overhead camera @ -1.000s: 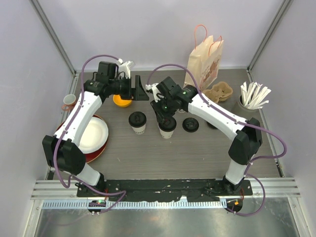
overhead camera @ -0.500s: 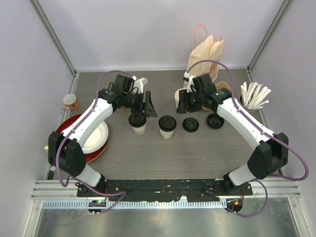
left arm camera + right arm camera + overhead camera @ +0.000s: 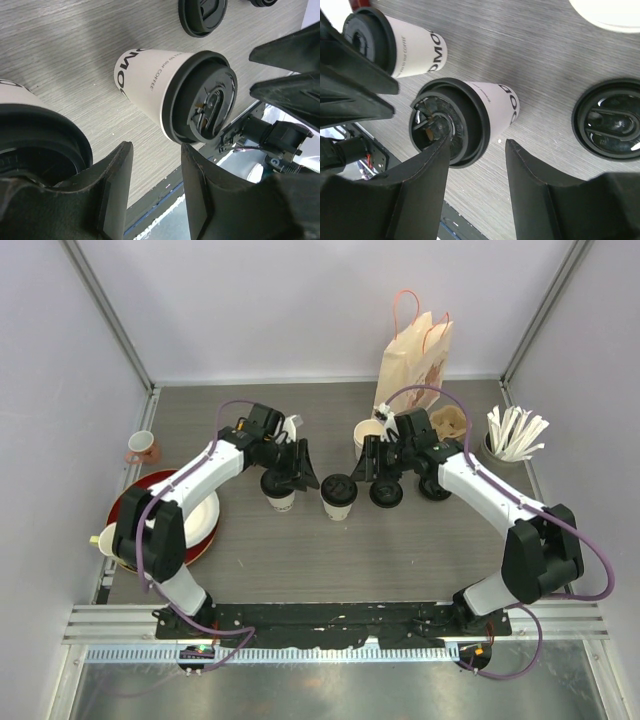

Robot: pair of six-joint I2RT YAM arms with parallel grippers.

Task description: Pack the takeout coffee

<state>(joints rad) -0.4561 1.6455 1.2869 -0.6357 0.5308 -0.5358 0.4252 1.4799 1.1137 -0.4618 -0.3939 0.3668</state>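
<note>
Two cups stood upright side by side in the middle of the table (image 3: 300, 560), lids on: the left cup (image 3: 281, 490) and the right cup (image 3: 339, 496), near each other but not touching. And there was the left gripper (image 3: 156, 155) hanging right over the left cup, jaws apart, nothing between them! From its own camera that cup sat low and to the left, outside the left finger (image 3: 116, 190), its black lid just beside the pad; whether they touched, I could not tell. Through the gap, farther off, the right cup showed with its lid facing the camera. Over on the other side, the right gripper (image 3: 479, 147) hovered just to the right of the right cup, jaws spread too, gripping nothing. In its wrist view the cup lay ahead and a little left of the gap, one finger (image 3: 422, 190) crossing in front of the lid's rim, the other finger off to the cup's right with bare table between. The left cup showed beyond it, up in the corner. Two loose lids lay flat to the right of the cups, the nearer lid (image 3: 386, 492) just beside the right gripper and the farther lid (image 3: 435, 485) past it. The bag (image 3: 414, 365) stood upright at the back of the table, well apart from both cups.
</note>
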